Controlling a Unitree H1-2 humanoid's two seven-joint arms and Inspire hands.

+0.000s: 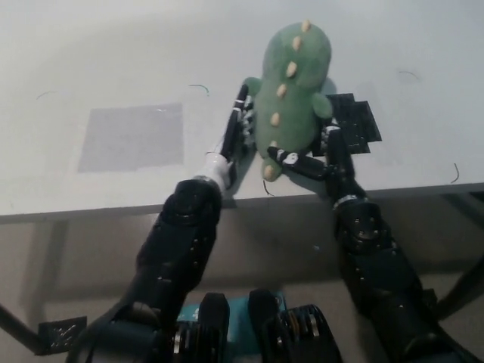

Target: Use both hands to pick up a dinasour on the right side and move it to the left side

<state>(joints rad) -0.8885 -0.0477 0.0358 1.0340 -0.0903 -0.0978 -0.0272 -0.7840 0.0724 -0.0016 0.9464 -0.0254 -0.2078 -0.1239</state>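
Note:
A green plush dinosaur (291,94) with cream spikes down its back is held between my two hands above the white table (113,60). My left hand (236,128) presses flat against its left flank. My black right hand (314,159) clasps its lower right side, near the tail. The toy stands roughly upright with its head away from me, a little right of the table's middle.
A grey square patch (132,136) marks the table to the left. A dark square patch (359,121) shows on the table right behind my right hand. The table's front edge (91,210) runs just below my wrists.

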